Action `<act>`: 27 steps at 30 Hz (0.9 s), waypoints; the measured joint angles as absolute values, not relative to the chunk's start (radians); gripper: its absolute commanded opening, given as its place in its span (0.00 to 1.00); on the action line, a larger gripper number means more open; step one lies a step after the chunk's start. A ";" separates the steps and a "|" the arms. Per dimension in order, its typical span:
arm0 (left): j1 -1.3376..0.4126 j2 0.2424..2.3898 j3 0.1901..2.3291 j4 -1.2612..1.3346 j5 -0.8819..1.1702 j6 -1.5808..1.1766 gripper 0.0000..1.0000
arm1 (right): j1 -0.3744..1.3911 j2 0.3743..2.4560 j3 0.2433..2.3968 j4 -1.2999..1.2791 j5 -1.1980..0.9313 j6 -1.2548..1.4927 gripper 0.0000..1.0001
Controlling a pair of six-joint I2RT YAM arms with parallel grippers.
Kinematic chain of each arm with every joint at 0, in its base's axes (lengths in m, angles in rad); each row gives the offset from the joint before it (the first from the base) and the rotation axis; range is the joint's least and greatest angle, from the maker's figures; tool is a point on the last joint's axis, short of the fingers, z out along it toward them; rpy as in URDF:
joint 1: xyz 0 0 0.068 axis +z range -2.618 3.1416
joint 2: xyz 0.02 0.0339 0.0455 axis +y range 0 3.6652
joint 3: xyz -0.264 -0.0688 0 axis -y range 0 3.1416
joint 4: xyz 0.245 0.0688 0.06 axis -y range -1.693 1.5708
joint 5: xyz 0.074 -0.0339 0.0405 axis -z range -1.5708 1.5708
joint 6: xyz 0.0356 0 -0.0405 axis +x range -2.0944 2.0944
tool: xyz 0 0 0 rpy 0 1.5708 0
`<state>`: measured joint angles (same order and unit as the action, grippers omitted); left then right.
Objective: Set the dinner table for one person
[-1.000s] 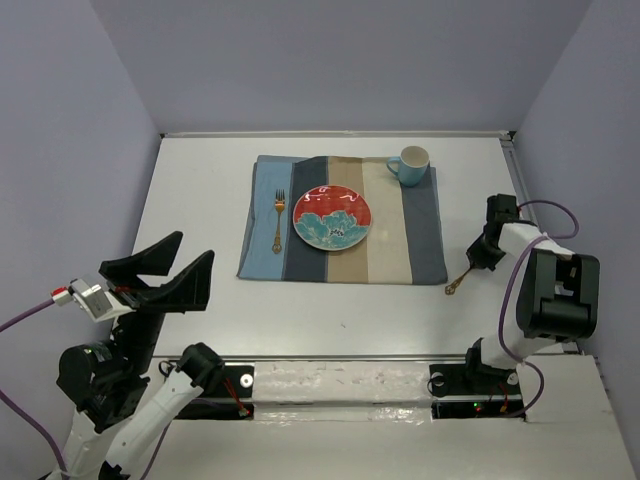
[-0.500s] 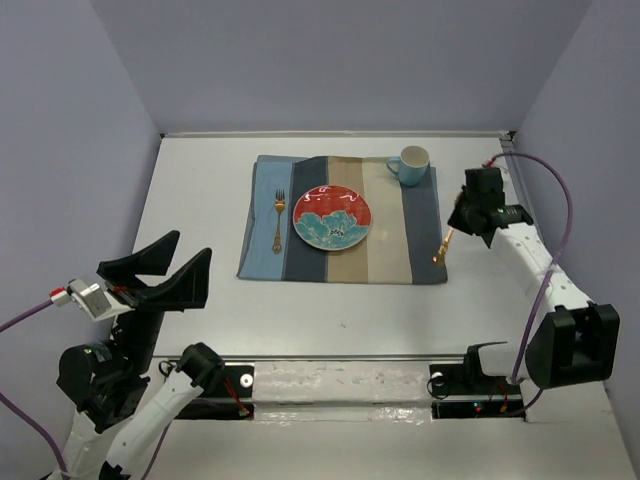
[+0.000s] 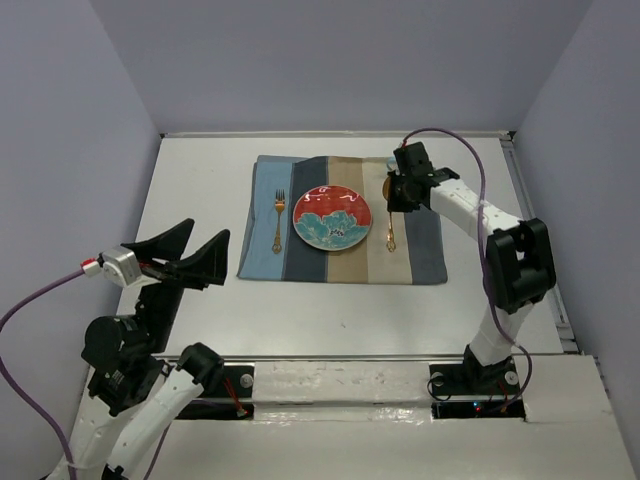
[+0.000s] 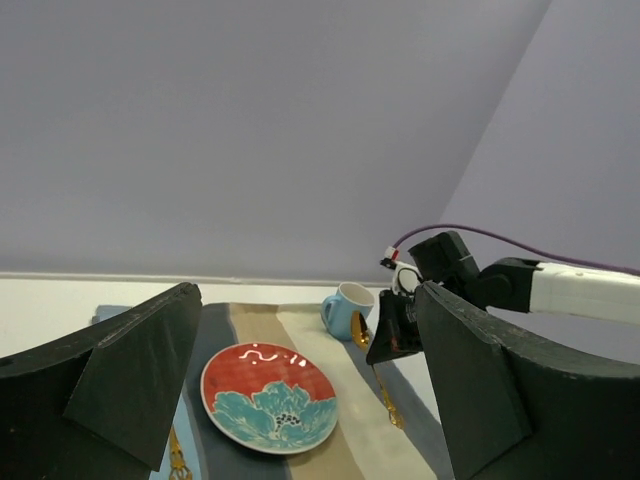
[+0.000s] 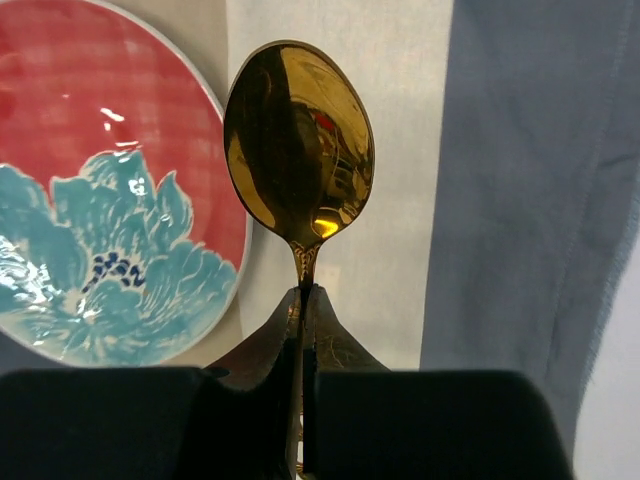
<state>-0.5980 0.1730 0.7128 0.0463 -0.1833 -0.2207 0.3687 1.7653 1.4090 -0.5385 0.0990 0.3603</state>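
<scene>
A striped placemat [image 3: 420, 250] lies on the white dinner table [image 3: 190, 190]. On the mat are a red and teal plate [image 3: 332, 219] and, left of it, a gold fork [image 3: 279, 222]. My right gripper [image 5: 303, 292] is shut on the neck of a gold spoon [image 5: 298, 140]. It holds the spoon [image 3: 390, 234] over the cream stripe just right of the plate, handle pointing toward me. A blue mug [image 4: 345, 308] stands behind the spoon at the mat's far right. My left gripper [image 3: 185, 258] hangs open and empty, raised at the near left.
Grey walls close the table in at the back and on both sides. The right arm [image 3: 470, 205] reaches across the mat's right side, its purple cable [image 3: 455, 140] arching above. A metal rail [image 3: 340, 358] runs along the near edge.
My right arm lifted the spoon from the bare table at the right edge. It swung the spoon left over the placemat, beside the plate. The left arm shifted slightly right.
</scene>
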 measured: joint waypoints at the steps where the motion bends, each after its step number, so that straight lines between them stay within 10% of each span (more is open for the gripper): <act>1: -0.598 0.181 0.713 0.046 -0.183 -0.220 0.99 | 0.368 1.787 1.418 -0.540 0.094 0.356 0.00; 27: -0.574 0.259 0.711 0.040 -0.173 -0.217 0.99 | 0.334 2.094 1.584 -0.524 0.090 0.325 0.00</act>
